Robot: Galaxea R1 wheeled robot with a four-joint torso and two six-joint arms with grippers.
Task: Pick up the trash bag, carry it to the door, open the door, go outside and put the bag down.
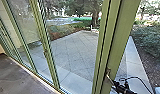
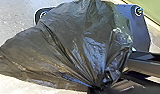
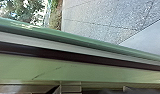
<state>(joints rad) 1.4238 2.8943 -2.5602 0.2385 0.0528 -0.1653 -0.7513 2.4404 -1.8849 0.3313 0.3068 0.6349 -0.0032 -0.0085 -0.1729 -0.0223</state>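
Note:
In the head view my right gripper (image 1: pixel 114 85) is at the lower right, right by the metal handle (image 1: pixel 109 75) on the green door frame (image 1: pixel 117 42). Whether it touches the handle is unclear. The black trash bag (image 2: pixel 71 47) spreads wide in the left wrist view, its plastic gathered into a tight neck where my left gripper (image 2: pixel 96 89) holds it. Close up in the right wrist view runs the green door frame (image 3: pixel 78 71), with paving beyond it.
Tall glass panes with green posts (image 1: pixel 47 52) stand to the left above a dark indoor floor (image 1: pixel 18 77). Outside lie a paved yard (image 1: pixel 73 50), trees and bushes (image 1: pixel 151 40). A black cable (image 1: pixel 137 78) loops by the right arm.

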